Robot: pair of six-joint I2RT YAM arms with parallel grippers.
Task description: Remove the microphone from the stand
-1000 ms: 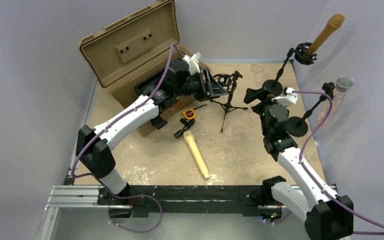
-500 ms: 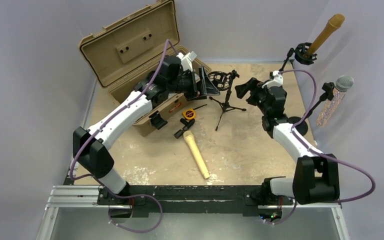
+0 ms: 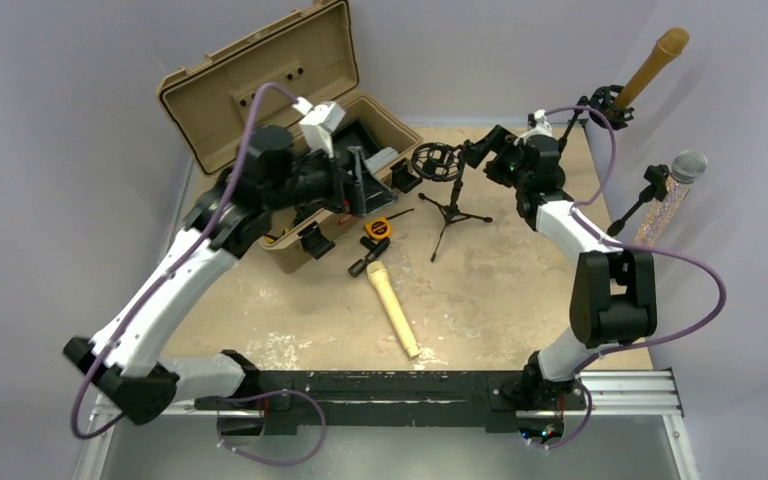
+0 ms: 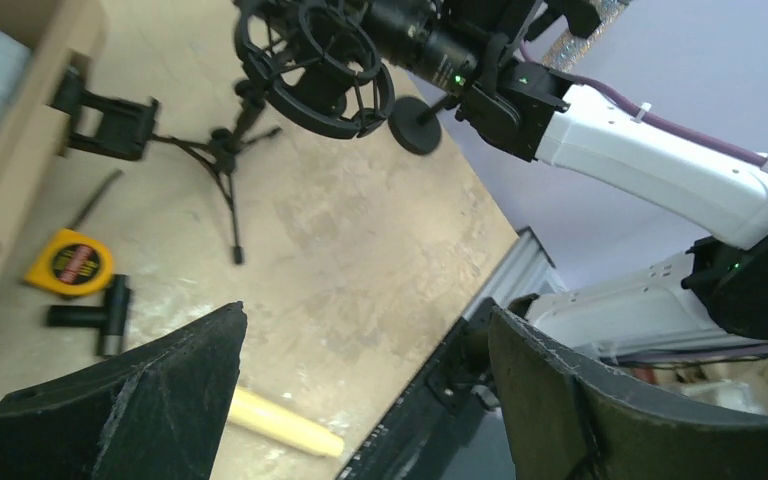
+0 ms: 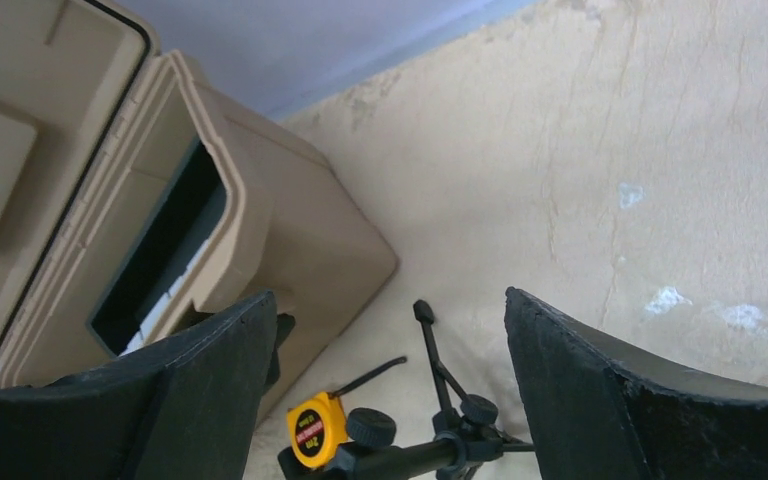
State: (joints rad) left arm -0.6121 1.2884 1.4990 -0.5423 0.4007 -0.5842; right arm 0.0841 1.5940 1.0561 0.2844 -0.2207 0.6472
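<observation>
1. Tripod stand (image 3: 450, 208): the shock mount (image 3: 437, 160) ring looks empty. A gold microphone (image 3: 392, 308) lies flat on the counter (image 3: 520, 300), well apart from the stand.
2. Far right: a tan mic (image 3: 657, 62) and a silver-head mic (image 3: 689, 166) are both seated in their own stands.
3. Left gripper (image 4: 365, 320) is spread wide, holding nothing, by the open case (image 3: 260, 90).
4. Right gripper (image 5: 388, 298) is also wide and empty, just beside the shock mount.
5. My read: one removal is done. If the right-hand pair counts, no grasp has started there.

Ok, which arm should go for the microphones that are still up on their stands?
Right. The brown microphone and the silver-headed microphone stand at the right edge of the table, on that arm's side. The right gripper is open and empty; the left gripper sits over by the case, farther away.
</observation>
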